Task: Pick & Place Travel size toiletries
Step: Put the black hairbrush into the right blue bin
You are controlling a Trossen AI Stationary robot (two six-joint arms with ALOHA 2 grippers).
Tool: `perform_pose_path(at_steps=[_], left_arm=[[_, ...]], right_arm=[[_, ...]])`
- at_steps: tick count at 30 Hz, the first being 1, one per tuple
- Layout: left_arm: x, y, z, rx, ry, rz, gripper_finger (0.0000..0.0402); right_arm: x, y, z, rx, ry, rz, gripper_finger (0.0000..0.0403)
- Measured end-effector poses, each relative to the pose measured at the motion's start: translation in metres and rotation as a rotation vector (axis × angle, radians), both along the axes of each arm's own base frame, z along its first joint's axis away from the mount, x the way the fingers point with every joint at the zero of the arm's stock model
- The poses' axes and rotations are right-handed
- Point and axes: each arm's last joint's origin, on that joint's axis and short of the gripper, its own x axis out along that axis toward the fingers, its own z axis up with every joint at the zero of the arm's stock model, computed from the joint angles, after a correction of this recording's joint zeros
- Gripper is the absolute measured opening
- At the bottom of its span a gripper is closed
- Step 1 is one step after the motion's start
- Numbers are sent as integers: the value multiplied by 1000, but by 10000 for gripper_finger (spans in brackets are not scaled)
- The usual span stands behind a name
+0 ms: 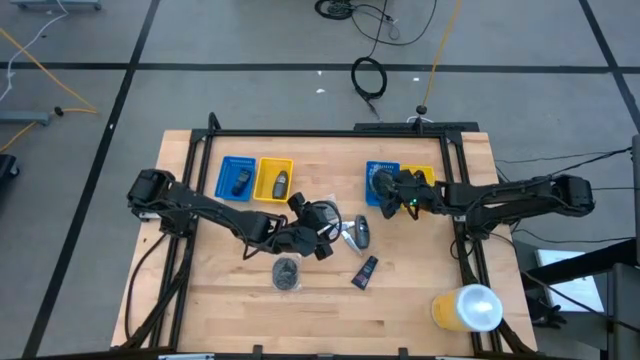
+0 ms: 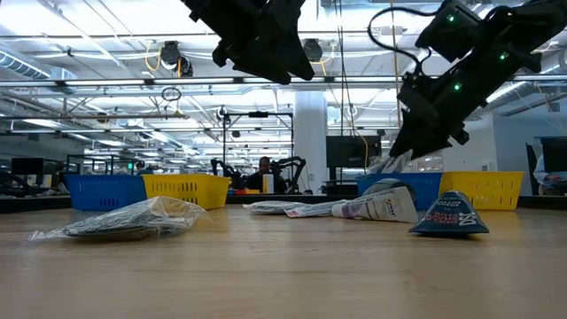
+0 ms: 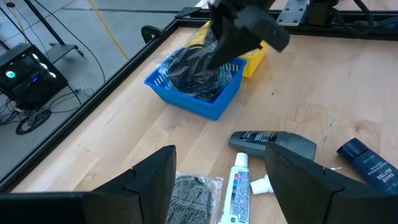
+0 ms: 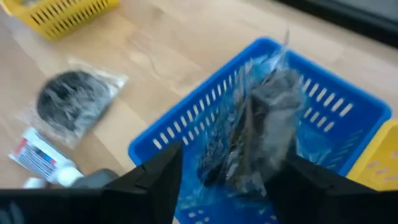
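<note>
My right gripper (image 1: 384, 188) is open over the right blue tray (image 1: 372, 196). A clear-wrapped grey disc (image 4: 258, 134) stands on edge in that tray, between its fingers. My left gripper (image 1: 322, 238) is open and hovers above the table's middle. Under it lie a white tube (image 3: 238, 186), a silver-grey tube (image 3: 273, 142) and a wrapped disc (image 3: 189, 194). A dark blue tube (image 1: 365, 271) lies to their right. Another wrapped disc (image 1: 287, 272) lies nearer the near edge. Dark oval pieces rest in the left blue tray (image 1: 238, 178) and the left yellow tray (image 1: 275, 178). My right gripper's fingers (image 4: 152, 180) come down from above on either side of the wrapped disc's upper edge (image 4: 273, 87). I cannot tell whether they touch the wrap. The disc's lower part rests inside the blue tray.
A yellow tray (image 1: 425, 178) sits beside the right blue tray. A big yellow cylinder with a white top (image 1: 468, 308) stands at the near right corner. A black frame (image 1: 330, 131) runs along the far edge and both sides. Bare wood lies along the near edge.
</note>
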Motion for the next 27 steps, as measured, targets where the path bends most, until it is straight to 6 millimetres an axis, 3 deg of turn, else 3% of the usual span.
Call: perform_pose_path(at_steps=[4,8,22,27], left_arm=[[0,0,0,0,0,0,241],[0,0,0,0,-1,0,241],[0,0,0,-3,-3,2,241],[0,0,0,-4,-4,3,241]], right_arm=[[-6,1,10,-16,-40,7,213],[-14,2,9,6,7,-6,195],[-9,0,-4,54,74,18,19],[-6,-3,-5,36,76,18,13]])
